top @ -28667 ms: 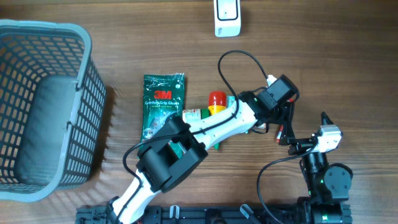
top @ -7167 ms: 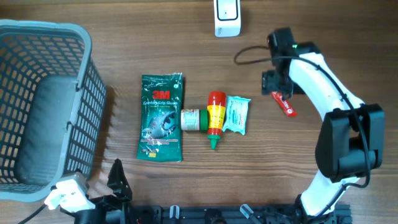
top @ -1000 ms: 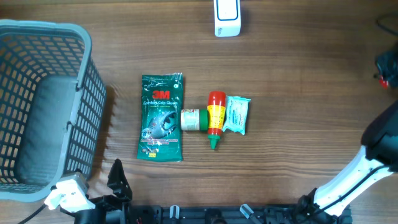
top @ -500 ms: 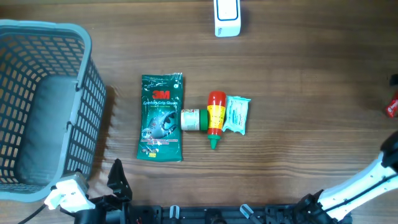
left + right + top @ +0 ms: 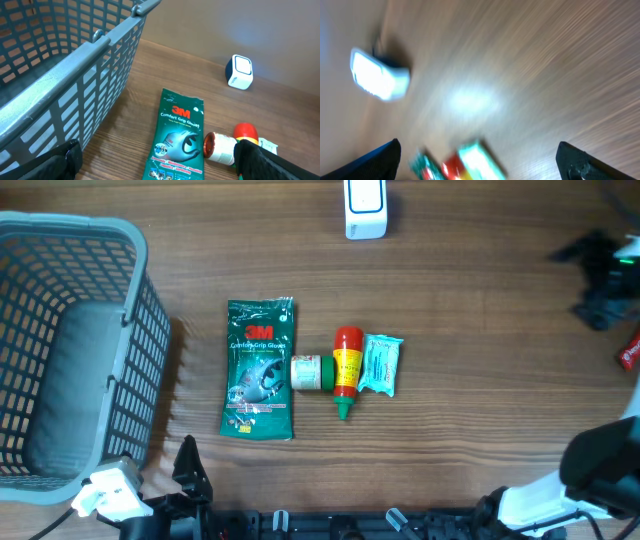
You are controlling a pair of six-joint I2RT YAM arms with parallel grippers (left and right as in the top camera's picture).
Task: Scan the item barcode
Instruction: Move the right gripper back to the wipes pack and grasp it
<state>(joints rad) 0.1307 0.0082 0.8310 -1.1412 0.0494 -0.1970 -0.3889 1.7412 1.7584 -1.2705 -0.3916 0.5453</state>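
A small red tube-shaped item (image 5: 630,351) lies at the far right edge of the brown wooden table (image 5: 480,410), well apart from the white box-shaped scanner (image 5: 365,208) at the top. The right gripper (image 5: 477,152), blurred, hangs above the table near the red item with its jaws released and nothing between them. The left gripper (image 5: 156,150) is also spread wide and empty, beside the grey plastic mesh basket (image 5: 135,250). Mid-table lie a green glove packet (image 5: 260,370), a small green-capped bottle (image 5: 308,372), a red and yellow bottle (image 5: 346,365) and a pale teal packet (image 5: 380,364).
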